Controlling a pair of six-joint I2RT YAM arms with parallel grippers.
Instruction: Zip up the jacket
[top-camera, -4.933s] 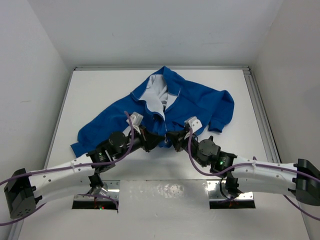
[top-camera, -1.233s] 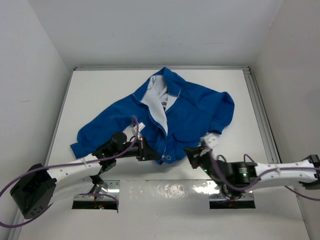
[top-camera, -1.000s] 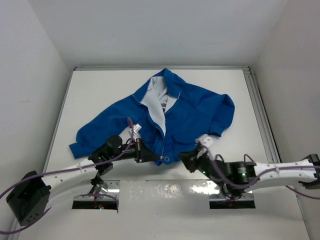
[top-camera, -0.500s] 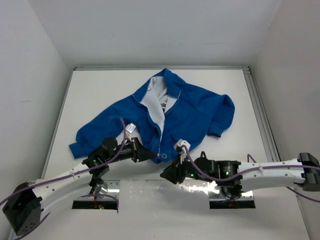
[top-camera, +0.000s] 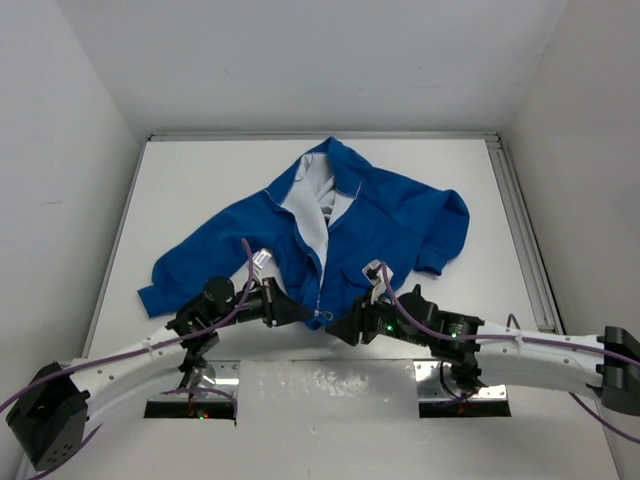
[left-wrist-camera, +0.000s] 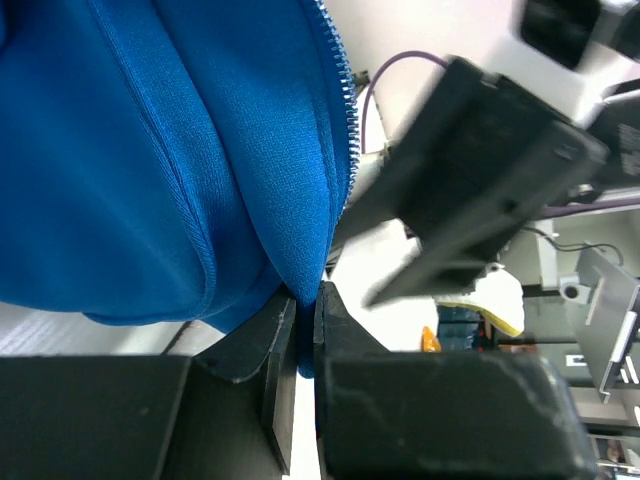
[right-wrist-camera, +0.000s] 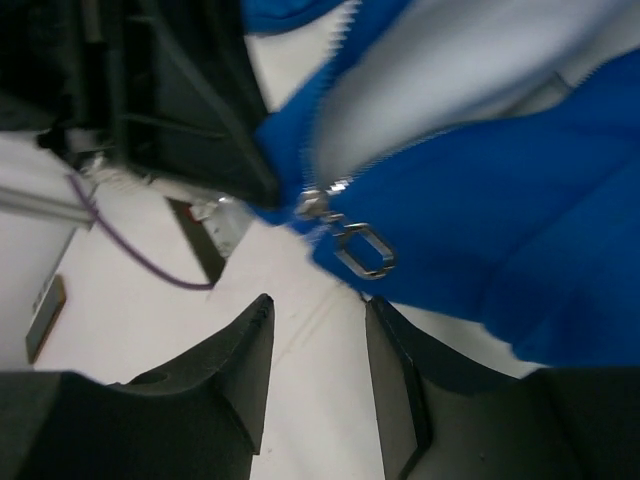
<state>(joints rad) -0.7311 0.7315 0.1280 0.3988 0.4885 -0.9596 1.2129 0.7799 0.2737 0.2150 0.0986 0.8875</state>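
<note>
The bright blue jacket (top-camera: 370, 215) lies spread on the white table, front open, white lining showing, silver zipper teeth (left-wrist-camera: 340, 90) along its edge. My left gripper (top-camera: 300, 315) is shut on the jacket's bottom hem (left-wrist-camera: 300, 290) beside the zipper's lower end. My right gripper (top-camera: 340, 328) is open and empty just right of it, close to the hem corner. In the right wrist view the silver zipper slider with its rectangular pull tab (right-wrist-camera: 358, 248) hangs at the hem just beyond my open right gripper (right-wrist-camera: 318, 310), and the left gripper's black body (right-wrist-camera: 170, 100) is behind it.
The table's near edge has two metal base plates (top-camera: 465, 395) under the arms. A raised rail (top-camera: 520, 220) runs along the table's right side. White walls enclose the table on three sides. A purple cable (right-wrist-camera: 130, 260) hangs off the left arm.
My right gripper has swung left from the jacket's right hem and moved in toward the zipper's bottom end. My left gripper keeps its hold on the hem, pulled slightly nearer.
</note>
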